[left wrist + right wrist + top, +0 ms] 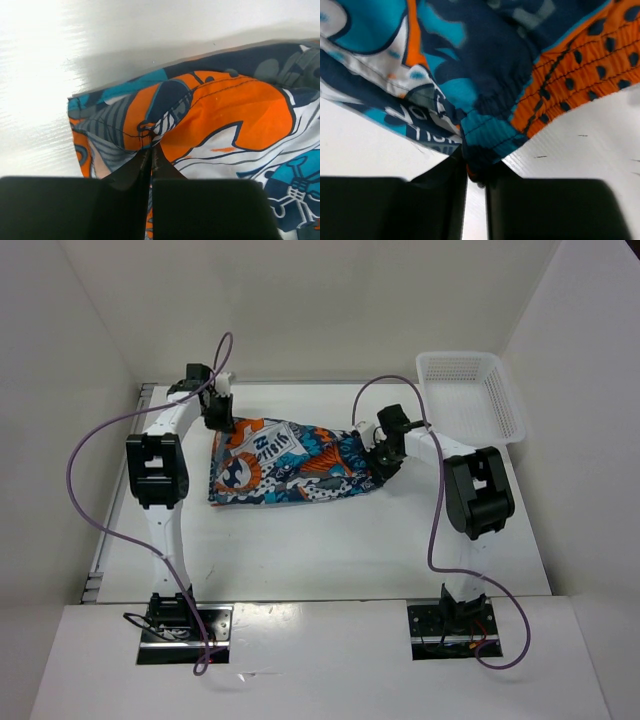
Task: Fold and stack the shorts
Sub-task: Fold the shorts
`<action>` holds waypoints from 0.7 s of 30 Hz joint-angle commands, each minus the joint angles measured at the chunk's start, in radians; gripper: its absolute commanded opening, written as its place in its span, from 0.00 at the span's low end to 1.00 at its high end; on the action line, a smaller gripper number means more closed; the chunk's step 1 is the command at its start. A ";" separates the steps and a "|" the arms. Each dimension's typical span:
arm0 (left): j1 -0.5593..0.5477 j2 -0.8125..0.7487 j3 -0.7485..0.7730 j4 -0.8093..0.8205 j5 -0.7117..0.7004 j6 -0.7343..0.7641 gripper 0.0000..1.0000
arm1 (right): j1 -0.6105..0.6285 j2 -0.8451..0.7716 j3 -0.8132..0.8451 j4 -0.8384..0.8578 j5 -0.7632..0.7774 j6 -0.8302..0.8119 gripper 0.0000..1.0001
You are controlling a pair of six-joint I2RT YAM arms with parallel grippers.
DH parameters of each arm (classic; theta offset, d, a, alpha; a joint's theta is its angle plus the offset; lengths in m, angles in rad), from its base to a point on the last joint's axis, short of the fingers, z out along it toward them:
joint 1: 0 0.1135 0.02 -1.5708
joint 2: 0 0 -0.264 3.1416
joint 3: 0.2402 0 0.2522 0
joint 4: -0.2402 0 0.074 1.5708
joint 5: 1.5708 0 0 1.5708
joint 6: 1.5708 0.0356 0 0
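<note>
The shorts (285, 462), printed in teal, orange, white and dark grey, lie spread across the middle of the table. My left gripper (220, 420) is at their far left corner, shut on a pinch of the hem (150, 135). My right gripper (383, 455) is at their right end, shut on the gathered elastic waistband (480, 150). The fabric hangs slightly stretched between the two grippers. In the right wrist view the orange dotted waistband (580, 75) runs up to the right.
A white plastic mesh basket (470, 395) stands at the back right corner of the table. White walls close in the table at the left, back and right. Purple cables (100, 450) loop from both arms.
</note>
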 commanded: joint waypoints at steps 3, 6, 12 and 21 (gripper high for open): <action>0.027 -0.005 0.074 0.010 -0.042 0.004 0.00 | 0.004 0.025 -0.017 0.072 0.074 0.022 0.03; 0.038 -0.028 0.088 0.000 -0.157 0.004 0.00 | 0.004 0.034 -0.017 0.072 0.074 0.022 0.00; 0.038 -0.038 0.123 -0.009 -0.268 0.004 0.01 | 0.004 0.025 -0.027 0.052 0.053 -0.019 0.05; -0.022 0.030 0.105 -0.058 -0.317 0.004 0.49 | 0.013 -0.009 0.038 0.009 -0.003 -0.020 0.65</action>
